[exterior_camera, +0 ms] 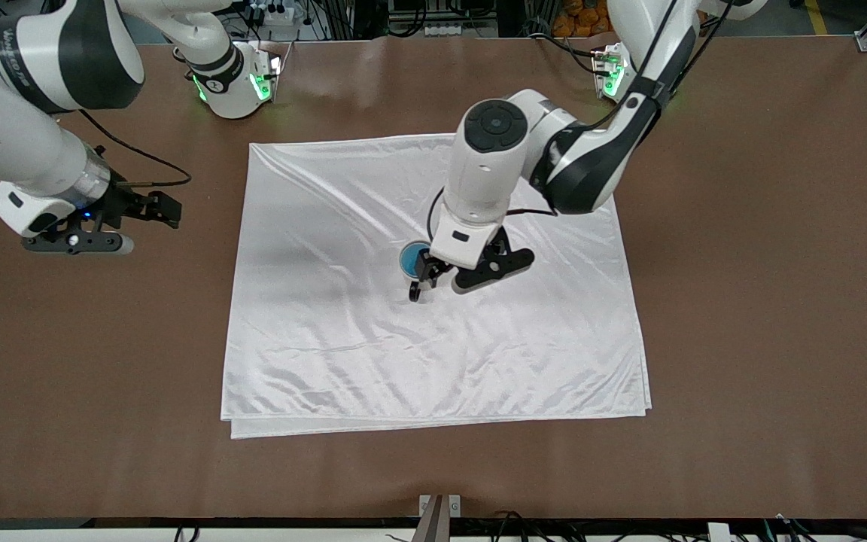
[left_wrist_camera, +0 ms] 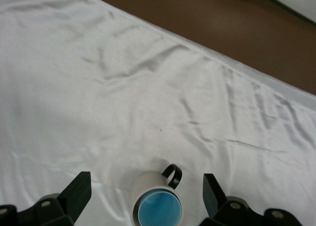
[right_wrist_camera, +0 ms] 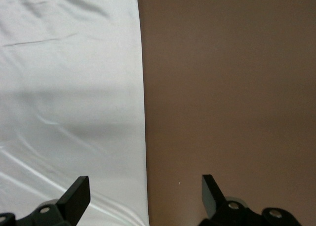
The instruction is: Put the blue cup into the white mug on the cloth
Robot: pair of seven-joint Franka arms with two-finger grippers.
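The white mug (left_wrist_camera: 149,183) with a black loop handle (left_wrist_camera: 173,175) stands upright on the wrinkled white cloth (left_wrist_camera: 123,88), near the cloth's middle (exterior_camera: 328,339). The blue cup (left_wrist_camera: 159,211) sits inside the mug, its bright blue interior showing. In the front view the cup (exterior_camera: 410,258) and the mug's handle (exterior_camera: 414,293) show beside my left hand. My left gripper (left_wrist_camera: 145,192) is open well above the mug, touching nothing; it shows in the front view (exterior_camera: 433,275). My right gripper (right_wrist_camera: 145,194) is open and empty.
My right gripper (exterior_camera: 156,208) moves through the air over the brown table (exterior_camera: 742,301) at the right arm's end, and in its wrist view it looks down on the cloth's edge (right_wrist_camera: 140,88). The cloth lies folded double, with its layered edges nearest the front camera.
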